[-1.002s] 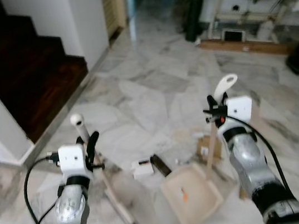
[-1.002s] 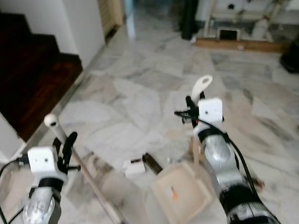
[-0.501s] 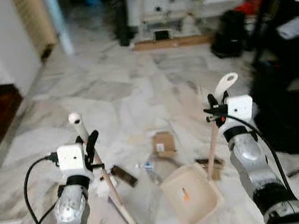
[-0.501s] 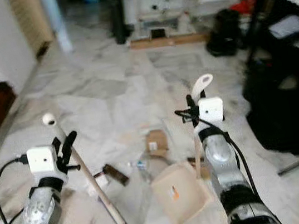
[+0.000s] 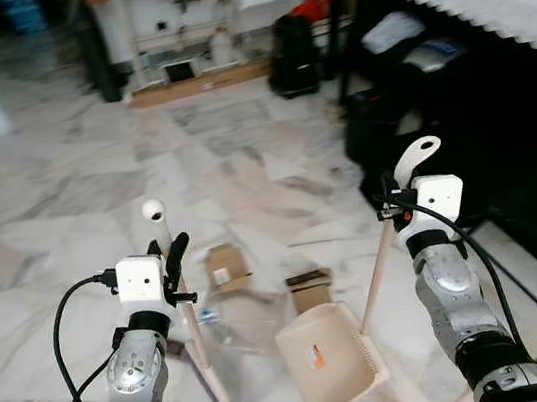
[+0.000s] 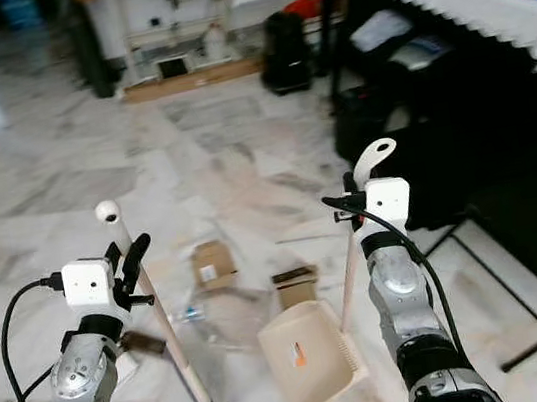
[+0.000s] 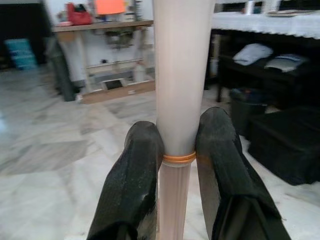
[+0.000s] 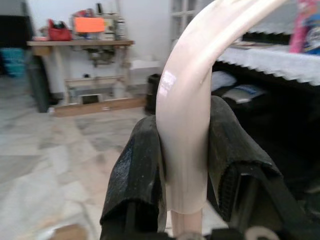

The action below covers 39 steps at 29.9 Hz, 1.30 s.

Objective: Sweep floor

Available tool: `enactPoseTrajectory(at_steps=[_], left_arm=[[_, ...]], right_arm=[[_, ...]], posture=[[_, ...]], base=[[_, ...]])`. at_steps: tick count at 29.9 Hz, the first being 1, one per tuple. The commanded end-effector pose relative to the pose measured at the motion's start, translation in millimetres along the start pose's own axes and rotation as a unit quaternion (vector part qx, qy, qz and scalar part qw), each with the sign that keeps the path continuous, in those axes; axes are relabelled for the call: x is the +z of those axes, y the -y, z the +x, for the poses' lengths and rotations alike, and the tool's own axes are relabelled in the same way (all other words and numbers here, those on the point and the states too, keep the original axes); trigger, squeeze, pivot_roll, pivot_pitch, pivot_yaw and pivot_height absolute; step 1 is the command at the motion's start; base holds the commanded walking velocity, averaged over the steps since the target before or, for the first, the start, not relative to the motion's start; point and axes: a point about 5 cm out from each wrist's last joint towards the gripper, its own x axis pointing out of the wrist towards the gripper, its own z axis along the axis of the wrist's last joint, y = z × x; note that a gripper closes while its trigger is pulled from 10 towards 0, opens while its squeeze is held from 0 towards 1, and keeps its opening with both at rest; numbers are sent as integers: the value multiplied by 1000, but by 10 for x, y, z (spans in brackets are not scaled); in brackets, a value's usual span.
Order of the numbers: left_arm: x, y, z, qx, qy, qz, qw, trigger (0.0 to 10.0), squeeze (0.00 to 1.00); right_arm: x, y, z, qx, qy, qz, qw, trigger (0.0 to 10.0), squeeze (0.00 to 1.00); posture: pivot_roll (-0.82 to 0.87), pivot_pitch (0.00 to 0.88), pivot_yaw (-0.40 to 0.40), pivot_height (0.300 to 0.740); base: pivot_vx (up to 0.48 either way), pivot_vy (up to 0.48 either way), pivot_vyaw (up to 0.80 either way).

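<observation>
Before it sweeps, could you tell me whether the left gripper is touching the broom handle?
Touching. In the left wrist view, both black fingers press against the broom handle, with no gap on either side.

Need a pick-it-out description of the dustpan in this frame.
On the marble floor between the two arms lies a cream dustpan. Its long handle rises into the right gripper. Unlike the small brown cardboard scraps beside it, it is a wide open scoop.
</observation>
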Motion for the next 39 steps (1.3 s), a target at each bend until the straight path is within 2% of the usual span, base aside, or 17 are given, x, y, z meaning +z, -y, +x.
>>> enactPoseTrajectory(at_steps=[1,7,18,39], left_arm=[[57,6,26,-6,15,0,1000,10000,0],[63,14,36,-10,16,1,1000,10000,0],[59,89,35,-23,14,0,1000,10000,0],[53,100,26,-27,10,1,1000,10000,0]], right_arm=[[127,-2,62,0,27,0,1000,10000,0],[126,-22,55,4,30,0,1000,10000,0],[118,-20,46,3,28,-5,1000,10000,0],[145,-33,78,-1,28,-9,1000,10000,0]], posture=[[-41,0,-7,740],[-41,0,-7,740],[-47,2,-1,740],[-46,18,-2,740]], base=[[0,0,-788],[0,0,-757],[0,0,0],[0,0,0]])
